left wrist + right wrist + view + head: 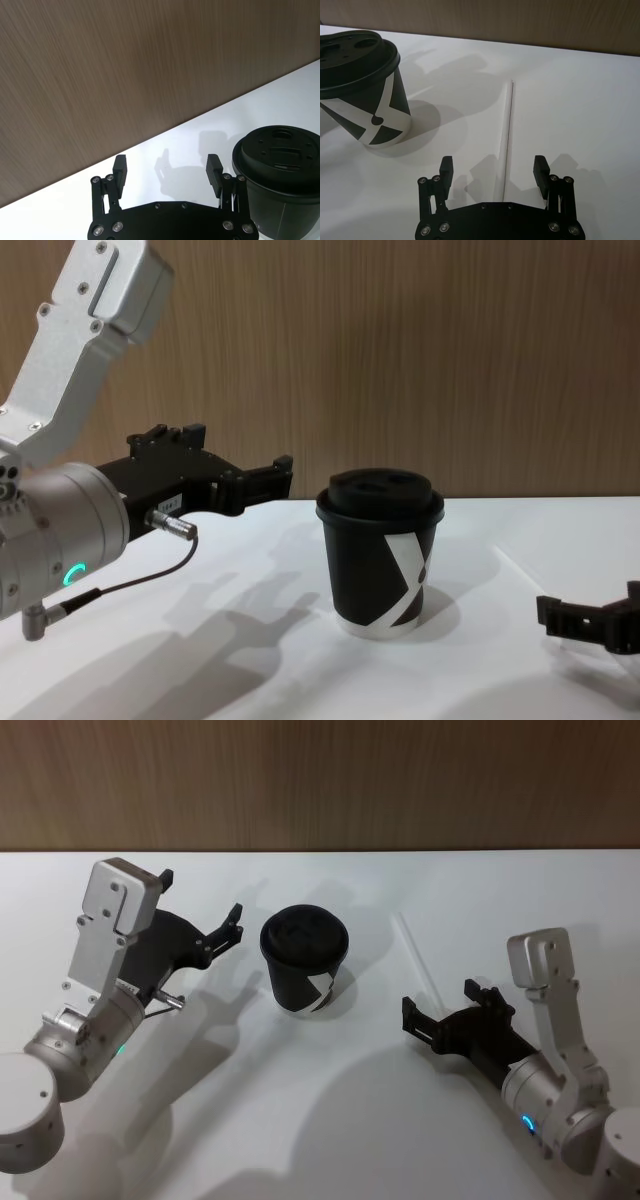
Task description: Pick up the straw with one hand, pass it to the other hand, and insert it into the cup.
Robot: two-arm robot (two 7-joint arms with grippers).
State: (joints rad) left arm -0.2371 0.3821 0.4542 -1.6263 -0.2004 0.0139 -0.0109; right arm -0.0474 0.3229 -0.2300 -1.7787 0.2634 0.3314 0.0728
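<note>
The right gripper (493, 165) has its jaws wide apart, low over the table (300, 1120). The near end of the straw (507, 135) runs into the gap between them, and neither finger looks to be touching it. The straw lies flat on the white top, running roughly from 11 o'clock to 5 o'clock seen from above, its far end toward the wood-grain wall (320, 780). It sits at about 3 o'clock from the cup (305, 960), apart from it. The cup stands upright with its lid on, near the middle of the table, and the right gripper is at about 4 o'clock from it. The left gripper (200, 898), jaws also apart and holding nothing, hangs above the table at about 9 o'clock from the cup. It is near the cup without touching, its fingers point toward 2 o'clock, and a green ring is lit on its wrist.
</note>
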